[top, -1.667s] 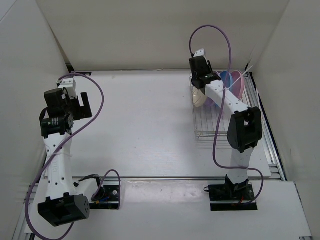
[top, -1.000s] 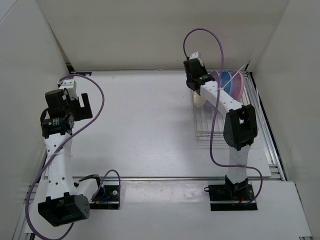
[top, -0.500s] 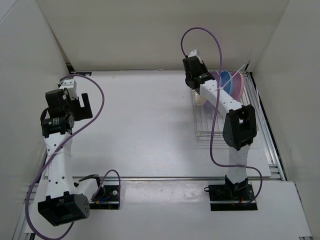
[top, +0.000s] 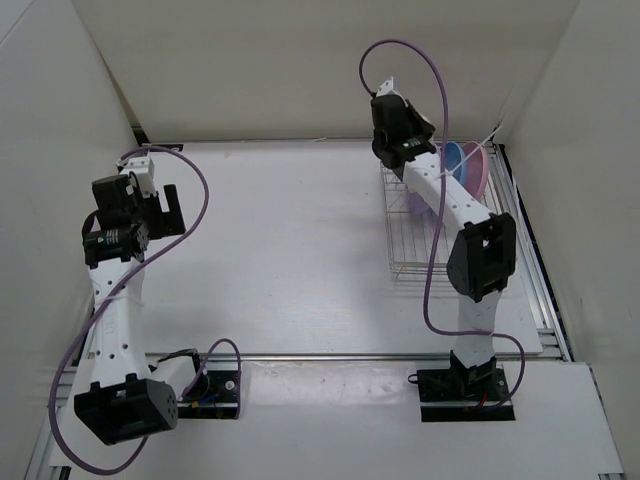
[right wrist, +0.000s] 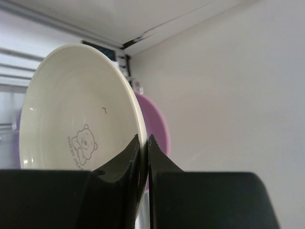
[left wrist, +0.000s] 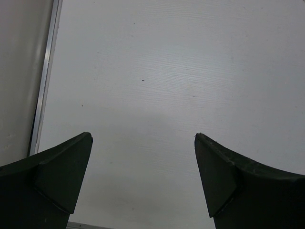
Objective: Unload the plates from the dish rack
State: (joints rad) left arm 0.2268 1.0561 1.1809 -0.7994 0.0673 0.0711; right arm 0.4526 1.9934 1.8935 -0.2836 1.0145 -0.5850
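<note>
My right gripper (right wrist: 143, 137) is shut on the rim of the cream-white plate (right wrist: 71, 109), which has a small bear print and is held on edge. The lilac-purple plate (right wrist: 156, 125) stands just behind it. In the top view the right gripper (top: 398, 135) is over the far left corner of the silver wire dish rack (top: 420, 250). The cream plate is hidden under it there. The lilac plate (top: 414, 205), blue plate (top: 454, 160) and pink plate (top: 479, 170) stand in the rack. My left gripper (top: 160, 212) (left wrist: 143, 138) is open and empty at the far left.
White walls enclose the table (top: 290, 240) at the back and both sides. The rack stands close to the right wall and a metal rail (top: 530, 260). A metal strip (left wrist: 45, 81) runs along the table's left edge. Purple cables loop above both arms.
My right gripper has risen and shifted back over the rack's far end. The cream plate, seen earlier at the rack's left side, has gone up with it. The left arm barely moved.
</note>
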